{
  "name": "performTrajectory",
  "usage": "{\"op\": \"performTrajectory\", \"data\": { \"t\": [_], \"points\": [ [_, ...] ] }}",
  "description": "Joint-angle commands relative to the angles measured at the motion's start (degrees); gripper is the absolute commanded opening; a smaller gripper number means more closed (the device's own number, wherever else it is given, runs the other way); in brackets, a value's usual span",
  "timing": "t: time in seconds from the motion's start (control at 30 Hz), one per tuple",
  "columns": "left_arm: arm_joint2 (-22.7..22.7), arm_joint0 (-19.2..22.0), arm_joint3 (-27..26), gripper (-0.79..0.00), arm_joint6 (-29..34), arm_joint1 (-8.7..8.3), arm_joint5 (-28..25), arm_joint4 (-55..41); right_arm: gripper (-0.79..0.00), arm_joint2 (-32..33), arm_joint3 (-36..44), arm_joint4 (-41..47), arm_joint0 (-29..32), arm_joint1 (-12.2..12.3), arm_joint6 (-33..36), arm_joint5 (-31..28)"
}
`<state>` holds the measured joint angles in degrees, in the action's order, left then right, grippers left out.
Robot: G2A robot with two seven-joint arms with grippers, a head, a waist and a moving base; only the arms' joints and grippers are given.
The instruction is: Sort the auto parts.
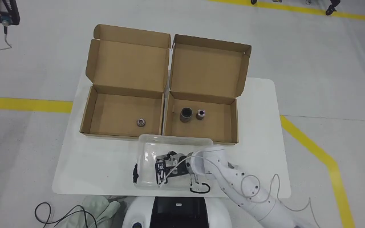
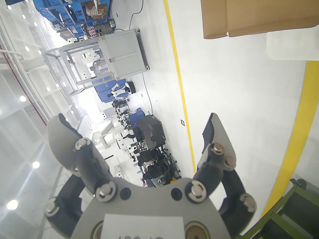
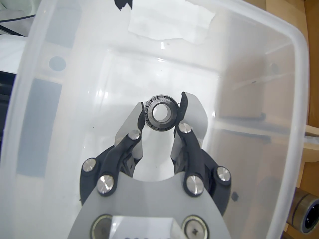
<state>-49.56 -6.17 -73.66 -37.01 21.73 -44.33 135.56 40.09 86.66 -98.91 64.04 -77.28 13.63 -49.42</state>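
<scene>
Bearing [image 3: 160,126]: a small dark metal ring with a smooth round bore and a row of rollers showing around its outer band. It has the look of a tapered roller bearing. The bore faces the wrist camera.

Location: inside the clear plastic bin [image 3: 249,8] at the near edge of the table [image 1: 259,114]. I cannot tell whether it rests on the bin floor or is held off it.

Grip: the right gripper [image 3: 162,105] pinches the bearing across its outer band, one ribbed pad on each side, close to the fingertips. Judgement: taking it across the width with the bore upward lets the pads seat on the roller band, and the tip hold keeps the fingers clear of the bin walls.

Left gripper [image 2: 136,116]: fingers spread wide, holding nothing, aimed out at the workshop floor. It is probably parked there to leave the bin free for the other arm.

Beyond the bin are two open cardboard boxes, side by side. The left box [image 1: 122,114] holds one small ring [image 1: 141,121]. The right box [image 1: 217,122] holds a short dark sleeve [image 1: 186,114] and a small part [image 1: 200,114] just beside it. Both small pieces are too small here to match against the held bearing.
</scene>
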Motion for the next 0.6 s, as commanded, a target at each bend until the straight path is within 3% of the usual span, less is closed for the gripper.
{"op": "performTrajectory", "data": {
  "t": [0.0, 0.57],
  "points": [
    [0.0, 0.0, 0.0, 0.000, 0.0, 0.00, 0.0, 0.0, -0.785, 1.0, 0.5, 0.6, 0.4, 0.4, -0.8, -0.1],
    [0.0, 0.0, 0.0, 0.000, 0.0, 0.00, 0.0, 0.0, -0.785, 7.4, 2.5, 12.1, -0.8, 1.6, -16.1, -2.9]
  ]
}}
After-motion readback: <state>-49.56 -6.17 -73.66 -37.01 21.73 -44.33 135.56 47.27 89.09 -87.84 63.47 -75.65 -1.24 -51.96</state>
